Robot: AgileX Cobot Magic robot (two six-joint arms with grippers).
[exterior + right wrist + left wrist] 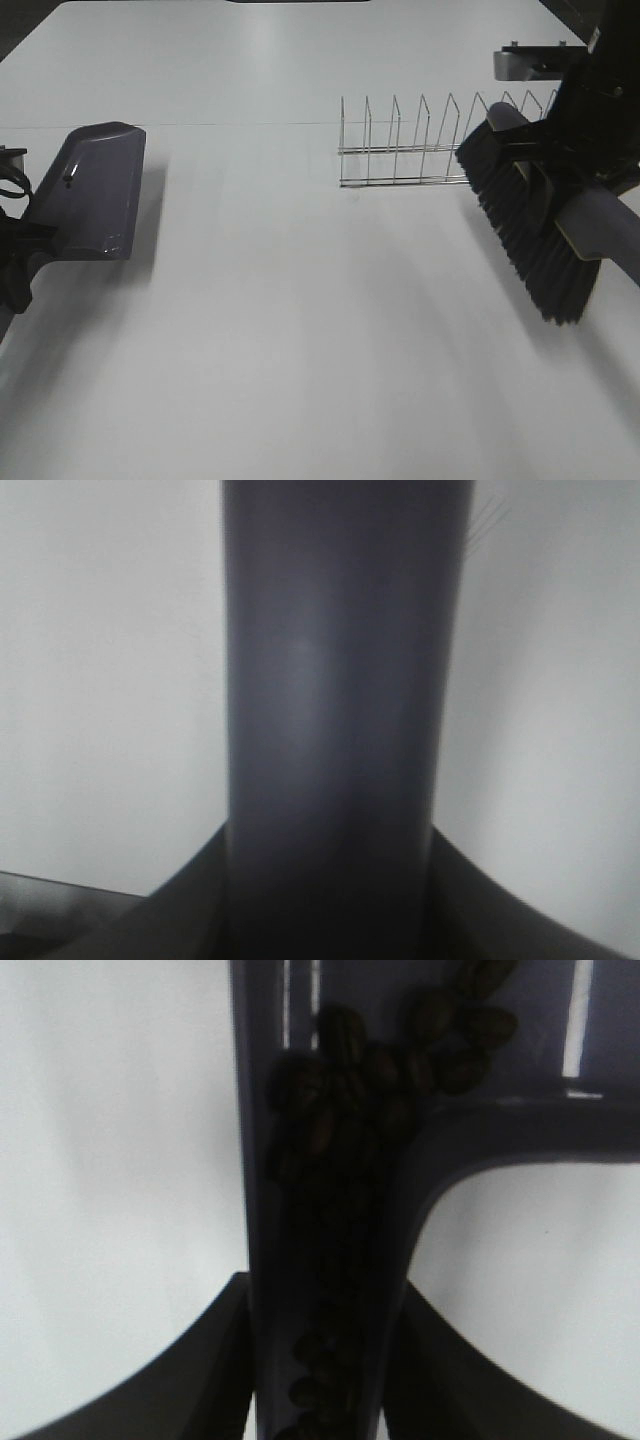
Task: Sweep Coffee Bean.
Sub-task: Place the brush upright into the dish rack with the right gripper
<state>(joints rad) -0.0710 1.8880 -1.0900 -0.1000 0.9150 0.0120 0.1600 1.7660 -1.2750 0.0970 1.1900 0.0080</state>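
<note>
We find only one mark on the purple dustpan (92,190): a small dark spot on its upper face, too small for us to read as writing.

The dustpan is the one container holding anything. In the left wrist view the coffee beans (340,1110) lie inside it, dark and oval. They are heaped where the pan narrows and run down the hollow channel of its handle toward the left claw (325,1300). That claw is clamped on the handle, with a dark finger (190,1380) pressed to each side. From the high camera the dustpan sits at the left edge of the desk (300,350) and throws a shadow to its right. No beans show on the desk from there.

The right claw (330,840) is closed around the thick grey handle of the brush (525,225). The brush's black bristles slant down over the right side of the desk. They sit just in front of the right end of a wire rack (420,150), which stands on the desk with thin upright loops.
</note>
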